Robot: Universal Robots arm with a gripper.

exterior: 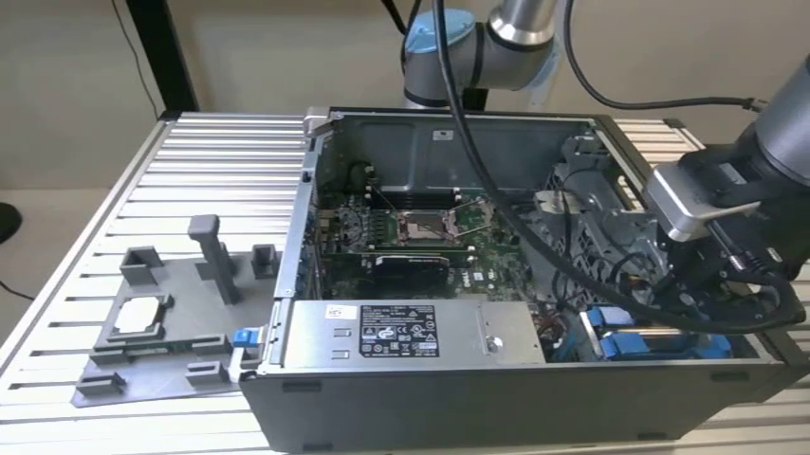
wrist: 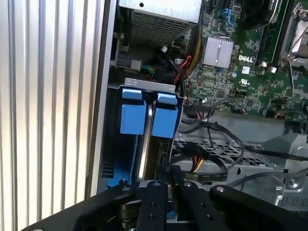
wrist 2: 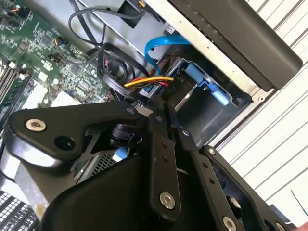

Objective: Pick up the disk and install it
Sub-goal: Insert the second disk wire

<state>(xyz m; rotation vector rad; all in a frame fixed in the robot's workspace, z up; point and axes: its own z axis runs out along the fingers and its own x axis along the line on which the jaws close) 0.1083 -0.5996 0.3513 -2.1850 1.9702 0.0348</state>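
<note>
The disk (wrist: 146,144) stands on edge in the drive bay at the case's front corner, on the exterior view's right. I see its thin silver edge between two blue bracket tabs (wrist: 133,118). In the second wrist view the blue bracket (wrist 2: 201,81) sits down inside the bay. The exterior view shows blue plastic (exterior: 629,343) under my wrist assembly (exterior: 715,218). My gripper (wrist: 167,174) hovers just over the bay with its black fingers (wrist 2: 157,144) pressed together and nothing between them. Its tips (wrist 2: 163,103) lie close to the disk; whether they touch it is hidden.
The open computer case (exterior: 303,218) lies on a slatted aluminium table (exterior: 190,171). Inside are the motherboard (exterior: 405,227), a long grey labelled box (exterior: 405,332) and loose cables (wrist 2: 144,84) beside the bay. A grey fixture (exterior: 165,322) holding a small silver chip (exterior: 139,318) lies outside the case.
</note>
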